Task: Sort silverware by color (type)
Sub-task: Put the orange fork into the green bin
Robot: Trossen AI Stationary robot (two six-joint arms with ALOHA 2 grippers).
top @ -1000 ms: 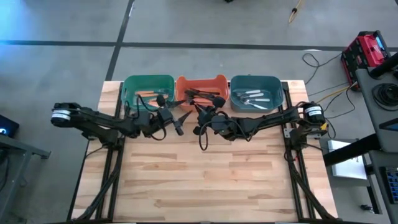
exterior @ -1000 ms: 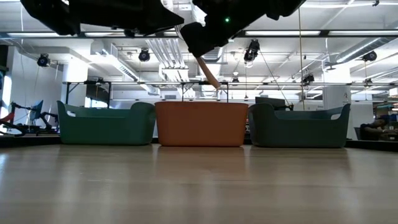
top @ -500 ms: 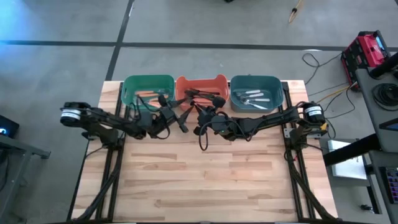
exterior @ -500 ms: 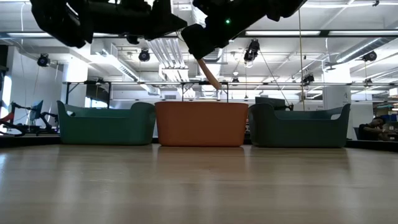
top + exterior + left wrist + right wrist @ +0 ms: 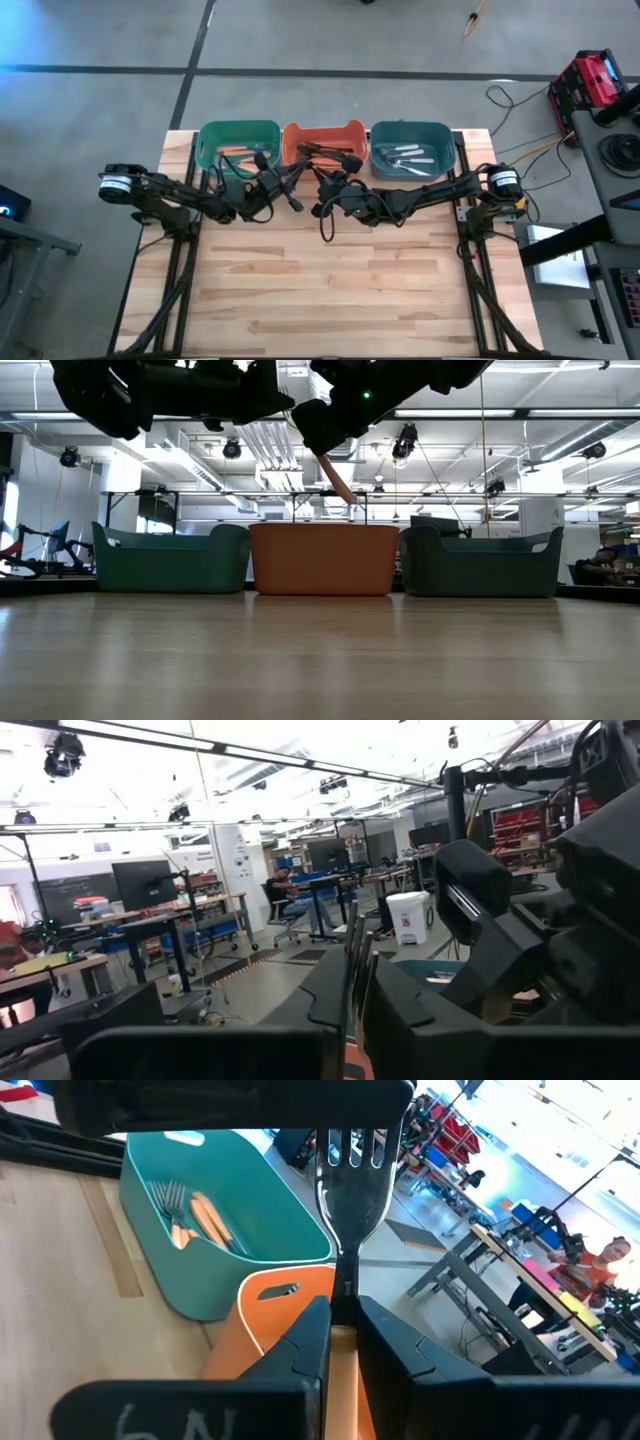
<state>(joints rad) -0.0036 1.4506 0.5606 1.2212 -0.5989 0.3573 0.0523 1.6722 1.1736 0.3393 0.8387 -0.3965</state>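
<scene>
Right claw (image 5: 342, 1315) clamps orange-handled fork (image 5: 350, 1190) above orange bin (image 5: 323, 141); left claw (image 5: 290, 195) shut on the fork's tines; likely next: carry fork to green bin (image 5: 238, 143).

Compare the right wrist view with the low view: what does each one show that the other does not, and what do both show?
Only the right wrist view shows the metal tines of the fork held in the right gripper, and the orange-handled forks lying in the green bin. Only the low view shows the blue-grey bin and all three bins in a row. Both show the orange bin and the held fork's orange handle.
</scene>
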